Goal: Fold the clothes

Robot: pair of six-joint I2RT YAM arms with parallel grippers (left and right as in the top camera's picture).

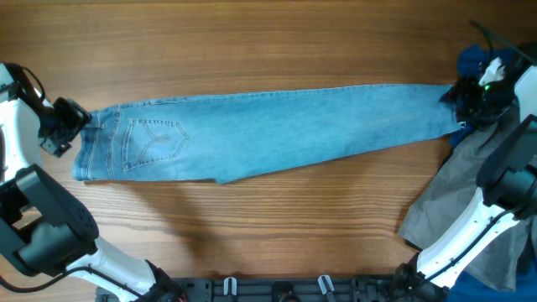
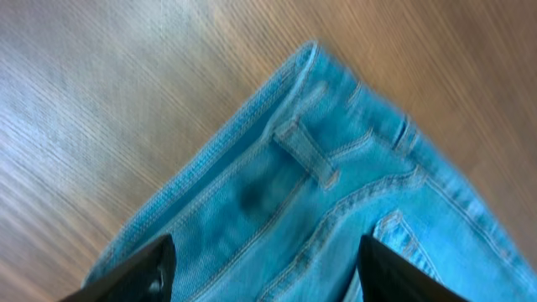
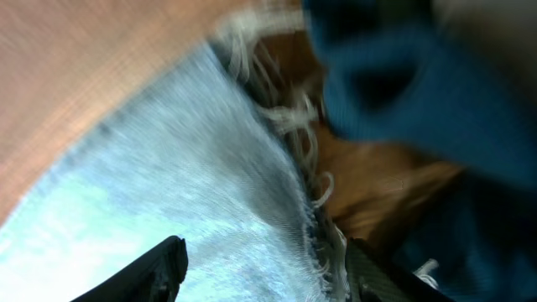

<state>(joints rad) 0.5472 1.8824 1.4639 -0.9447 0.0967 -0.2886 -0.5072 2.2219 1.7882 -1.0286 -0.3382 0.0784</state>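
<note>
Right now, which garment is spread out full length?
The light blue jeans, laid flat across the table; the grey garment and dark blue garment lie bunched at its right edge.

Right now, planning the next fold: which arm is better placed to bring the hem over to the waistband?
Right, probably. The right gripper hangs open over the frayed hem of the jeans; the left gripper is at the waistband end.

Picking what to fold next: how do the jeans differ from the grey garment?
The jeans are light blue denim; the grey garment is plain grey. The jeans lie flat, stretched along the table; the grey garment sits rumpled at its right edge. Both rest on the table.
</note>
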